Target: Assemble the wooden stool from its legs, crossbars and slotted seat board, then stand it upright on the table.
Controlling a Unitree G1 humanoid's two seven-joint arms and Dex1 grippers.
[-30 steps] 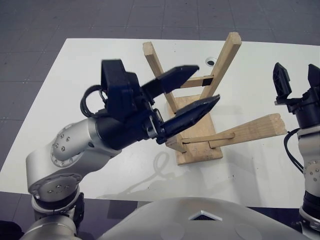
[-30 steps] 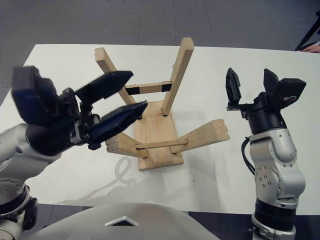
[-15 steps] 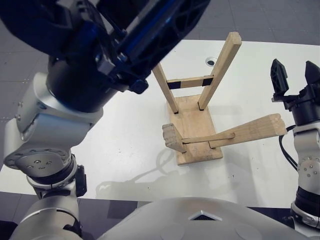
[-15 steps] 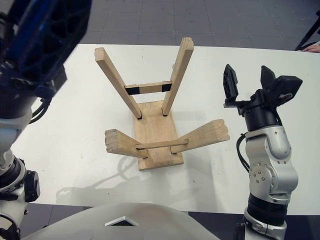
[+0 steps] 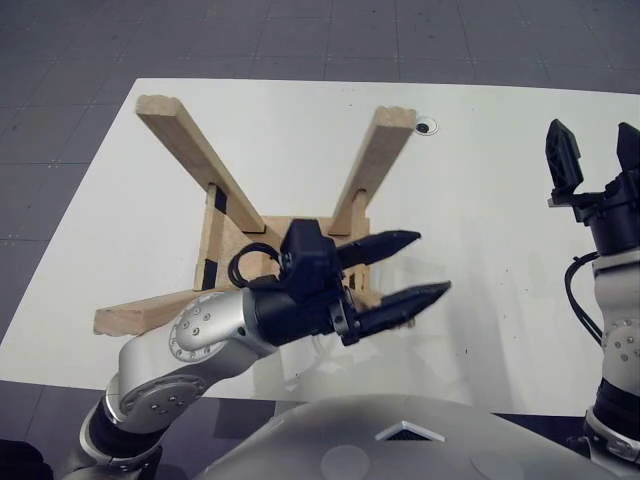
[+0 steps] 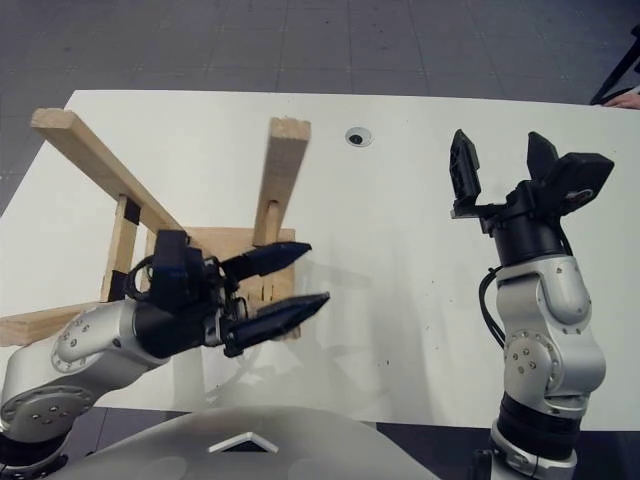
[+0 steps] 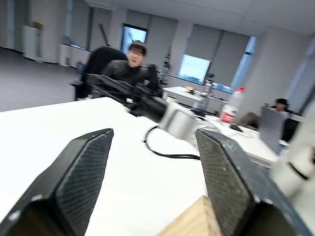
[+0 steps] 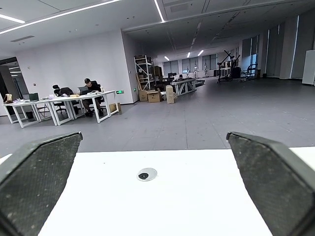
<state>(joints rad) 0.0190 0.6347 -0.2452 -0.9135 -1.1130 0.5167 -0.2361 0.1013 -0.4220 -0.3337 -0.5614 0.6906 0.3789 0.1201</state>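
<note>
You have a white surface [image 5: 480, 230] on a dark tiled floor. The wooden stool [image 5: 232, 232] lies at about 9 o'clock on it, not standing upright: the seat board [image 5: 255, 238] is low and the legs splay outward. One leg [image 5: 195, 155] runs toward 11 o'clock. A second leg [image 5: 375, 160] runs toward 1 o'clock. A third leg [image 5: 145, 310] lies along the near edge toward 8 o'clock. A crossbar [image 5: 209, 250] with black bands joins the legs on the 9 o'clock side.

Your left end effector [image 5: 432, 263] reaches from 8 o'clock across the near part of the stool and points toward 3 o'clock. Its fingers [image 5: 385, 243] are spread apart with nothing between them in the head view. In the left wrist view a corner of wood [image 7: 194, 223] shows between them, and you cannot tell whether it touches.

Your right end effector [image 5: 592, 135] is raised at 3 o'clock, well apart from the stool, with its fingers spread and holding nothing.

A small round cable hole [image 5: 427, 127] sits at 12 o'clock.
</note>
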